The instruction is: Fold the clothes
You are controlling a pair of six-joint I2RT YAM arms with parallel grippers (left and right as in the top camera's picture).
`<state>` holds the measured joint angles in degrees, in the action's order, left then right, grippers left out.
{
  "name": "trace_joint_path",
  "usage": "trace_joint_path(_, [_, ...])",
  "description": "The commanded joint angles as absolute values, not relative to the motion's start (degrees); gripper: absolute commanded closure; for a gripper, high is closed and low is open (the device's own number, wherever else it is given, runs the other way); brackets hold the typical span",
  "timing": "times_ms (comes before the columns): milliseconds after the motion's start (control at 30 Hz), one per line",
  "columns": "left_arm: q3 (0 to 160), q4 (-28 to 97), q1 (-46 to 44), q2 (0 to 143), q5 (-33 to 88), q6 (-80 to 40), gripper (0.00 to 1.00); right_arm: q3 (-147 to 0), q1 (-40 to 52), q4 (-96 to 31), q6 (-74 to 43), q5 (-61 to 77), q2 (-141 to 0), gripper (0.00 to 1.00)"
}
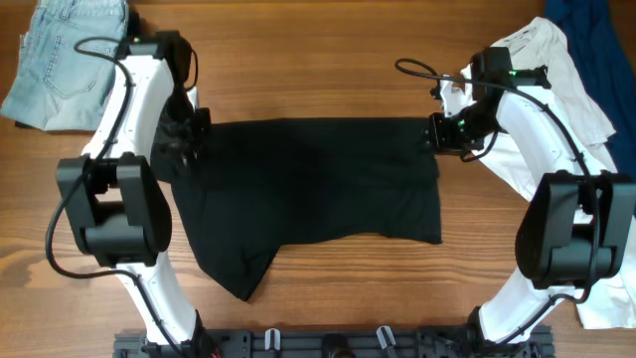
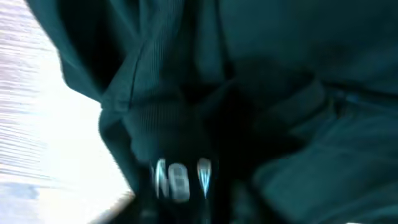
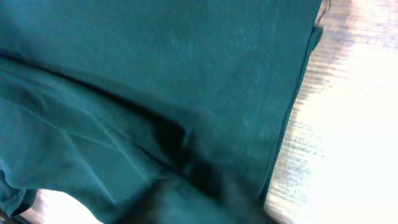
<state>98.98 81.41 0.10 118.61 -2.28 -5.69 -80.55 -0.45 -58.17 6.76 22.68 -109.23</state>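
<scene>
Black shirt (image 1: pixel 308 184) spread at the centre of the surface (image 1: pixel 328 70).
It's light and limp; take it by the hems. Your left gripper (image 1: pixel 191 134), 9 o'clock, has jaws opening over bunched cloth; your right gripper (image 1: pixel 437 132), 3 o'clock, I cannot tell. Smooth wood; jeans (image 1: pixel 60 60) at 10 o'clock, white tee (image 1: pixel 556 70) and navy garment (image 1: pixel 596 40) at 2.

The shirt (image 1: pixel 308 179) lies on the table (image 1: pixel 328 288) before us, our left gripper (image 1: pixel 184 139) at its far left corner, our right gripper (image 1: pixel 437 132) at its far right. The jeans (image 1: pixel 65 65) lie far left, the tee (image 1: pixel 545 48) far right.
</scene>
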Motion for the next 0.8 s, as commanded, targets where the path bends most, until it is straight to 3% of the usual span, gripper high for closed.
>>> trace_joint_path(0, [97.56, 79.83, 0.49, 118.63, -2.96, -6.28, 0.05, -80.2, -0.62, -56.38, 7.35, 22.33, -108.42, 0.4])
trace_joint_path(33, [97.93, 79.46, 0.73, 118.61, -3.9, -6.28, 0.0, -80.66, -0.64, -56.18, 7.33, 22.33, -108.4, 0.4])
trace_joint_path(200, [108.38, 86.24, 2.46, 116.38, -5.67, -7.99, 0.0, -90.41, -0.62, -60.88, 7.27, 26.11, -105.34, 0.39])
trace_joint_path(400, [119.92, 86.24, 2.48, 100.84, -3.81, -11.46, 0.0, -94.67, -0.62, -64.14, 5.23, 26.46, -91.61, 0.39])
trace_joint_path(533, [119.92, 86.21, 2.46, 90.39, -2.28, -17.21, 0.12, -94.67, -0.6, -66.19, 4.34, 27.09, -85.52, 0.46])
trace_joint_path(600, [119.92, 87.02, 1.85, 87.31, -1.74, -20.84, 0.14, -94.65, -0.6, -67.42, 4.36, 27.07, -83.7, 0.44])
trace_joint_path(633, [119.9, 90.19, 0.3, 85.78, -2.0, -23.73, 0.06, -94.65, -0.62, -68.42, 4.34, 26.83, -82.21, 0.4])
trace_joint_path(767, [117.21, 96.33, -7.51, 84.42, -6.17, -32.36, 0.02, -94.61, -0.51, -71.61, 4.36, 26.81, -80.27, 0.37])
